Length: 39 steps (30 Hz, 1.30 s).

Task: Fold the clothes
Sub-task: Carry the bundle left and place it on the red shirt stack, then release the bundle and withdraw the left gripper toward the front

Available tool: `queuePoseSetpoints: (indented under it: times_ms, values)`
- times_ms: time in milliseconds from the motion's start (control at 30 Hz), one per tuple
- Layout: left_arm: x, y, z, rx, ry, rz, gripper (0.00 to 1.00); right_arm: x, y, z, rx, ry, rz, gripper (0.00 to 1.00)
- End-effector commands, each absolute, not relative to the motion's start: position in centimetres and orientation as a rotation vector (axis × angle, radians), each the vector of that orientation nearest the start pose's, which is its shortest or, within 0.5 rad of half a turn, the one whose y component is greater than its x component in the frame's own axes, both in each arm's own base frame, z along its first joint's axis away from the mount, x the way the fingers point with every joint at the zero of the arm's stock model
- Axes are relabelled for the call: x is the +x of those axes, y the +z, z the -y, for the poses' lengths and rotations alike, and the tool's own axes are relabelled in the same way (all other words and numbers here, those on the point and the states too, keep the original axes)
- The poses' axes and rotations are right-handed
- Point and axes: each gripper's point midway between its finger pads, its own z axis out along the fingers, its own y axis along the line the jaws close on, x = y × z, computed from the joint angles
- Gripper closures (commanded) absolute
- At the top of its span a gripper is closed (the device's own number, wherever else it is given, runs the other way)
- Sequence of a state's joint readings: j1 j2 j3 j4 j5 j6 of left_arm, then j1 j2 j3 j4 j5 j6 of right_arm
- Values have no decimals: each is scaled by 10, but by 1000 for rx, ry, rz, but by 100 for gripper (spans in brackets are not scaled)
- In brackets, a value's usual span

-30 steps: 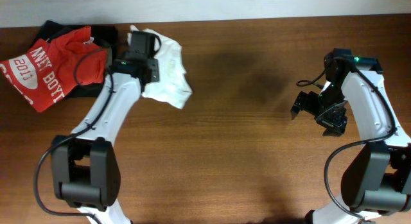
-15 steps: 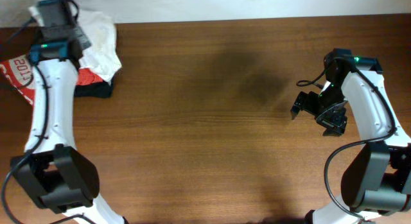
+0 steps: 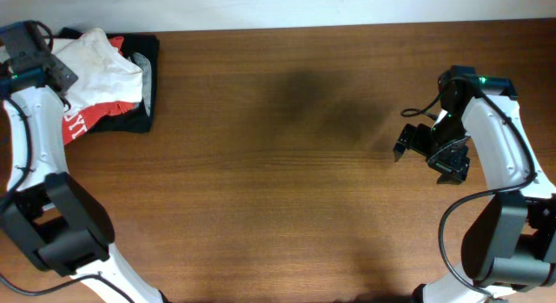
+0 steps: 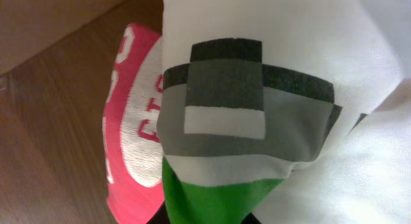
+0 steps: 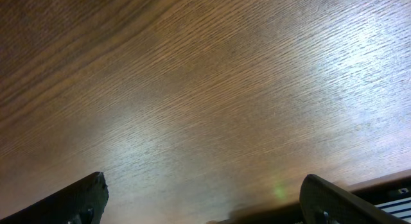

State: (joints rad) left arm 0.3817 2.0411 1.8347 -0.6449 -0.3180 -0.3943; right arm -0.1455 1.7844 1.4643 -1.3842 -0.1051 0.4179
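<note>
Since the tee (image 3: pixel 100 64) sits bunched on the red shirt (image 3: pixel 109 115) at the far-left corner of the table (image 3: pixel 287 181), I'd drag it mid-table and flatten it first, right fingers (image 5: pixel 77 201) gaping wide, left fingers (image 3: pixel 62 75) nearly shut tbh.

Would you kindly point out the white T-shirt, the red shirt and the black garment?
white T-shirt (image 3: pixel 97 62), overhead, crumpled middle.
red shirt (image 3: pixel 102 117), overhead, exposed lower edge.
black garment (image 3: pixel 132 125), overhead, lower right corner.

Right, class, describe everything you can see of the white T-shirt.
The white T-shirt is thin, soft-looking cloth, crumpled into a heap, unfolded. Its blocky pixel print shows grey, black and green squares. It lies at the far left corner of the table, on top of the red shirt and black garment.
</note>
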Motion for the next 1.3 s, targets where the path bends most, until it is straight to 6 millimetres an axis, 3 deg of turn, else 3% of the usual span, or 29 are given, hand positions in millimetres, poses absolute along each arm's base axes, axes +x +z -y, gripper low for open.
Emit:
queuePoseSetpoints:
  times_ms: [0, 100, 133, 167, 267, 333, 367, 433, 467, 533, 600, 667, 767, 833, 900, 933, 967, 1000, 1033, 1100, 1133, 1200, 1267]
  values:
    - [477, 179, -289, -1105, 443, -2118, 90, 296, 112, 28, 928, 129, -3136, 1]
    - [466, 178, -308, -1148, 459, -2096, 86, 296, 112, 28, 928, 129, -3136, 1]
    - [463, 176, -310, -1156, 456, -2100, 64, 296, 112, 28, 928, 129, -3136, 1]
    - [463, 176, -310, -1156, 451, -2101, 34, 296, 112, 28, 928, 129, -3136, 1]
    - [467, 176, -306, -1143, 413, -2109, 13, 296, 112, 28, 928, 129, -3136, 1]
    - [477, 180, -294, -1105, 314, -2121, 13, 296, 112, 28, 928, 129, -3136, 1]
    - [482, 188, -289, -1083, 270, -2111, 21, 296, 112, 28, 928, 129, -3136, 1]
    - [493, 202, -281, -1042, 230, -2083, 48, 296, 112, 28, 928, 130, -3136, 1]
    - [505, 206, -271, -1000, 178, -2072, 70, 296, 112, 28, 928, 129, -3136, 1]
    - [527, 208, -252, -928, 105, -2059, 92, 296, 112, 28, 928, 129, -3136, 1]
    - [554, 196, -232, -816, 77, -2073, 94, 296, 112, 28, 928, 129, -3136, 1]
    - [574, 161, -217, -733, 76, -2130, 85, 296, 112, 28, 928, 130, -3136, 1]
    - [576, 112, -214, -747, 61, -2215, 82, 296, 112, 28, 928, 129, -3136, 1]
    - [580, 102, -199, -691, -30, -2256, 77, 296, 112, 28, 928, 130, -3136, 1]
    - [582, 126, -193, -660, -75, -2230, 76, 296, 112, 28, 928, 129, -3136, 1]
    - [583, 155, -188, -633, -104, -2195, 70, 296, 112, 28, 928, 129, -3136, 1]
    - [579, 186, -183, -619, -126, -2155, 49, 296, 112, 28, 928, 130, -3136, 1]
    - [571, 223, -180, -662, -159, -2093, 17, 296, 112, 28, 928, 129, -3136, 1]
    - [559, 259, -171, -685, -215, -2040, 1, 296, 112, 28, 928, 129, -3136, 1]
    - [525, 334, -129, -558, -388, -1987, 1, 296, 112, 28, 928, 129, -3136, 1]
    - [507, 356, -113, -519, -445, -1984, 1, 296, 112, 28, 928, 129, -3136, 1]
    - [461, 375, -94, -543, -465, -2038, 1, 296, 112, 28, 928, 129, -3136, 1]
    - [432, 375, -84, -562, -469, -2099, 1, 296, 112, 28, 928, 129, -3136, 1]
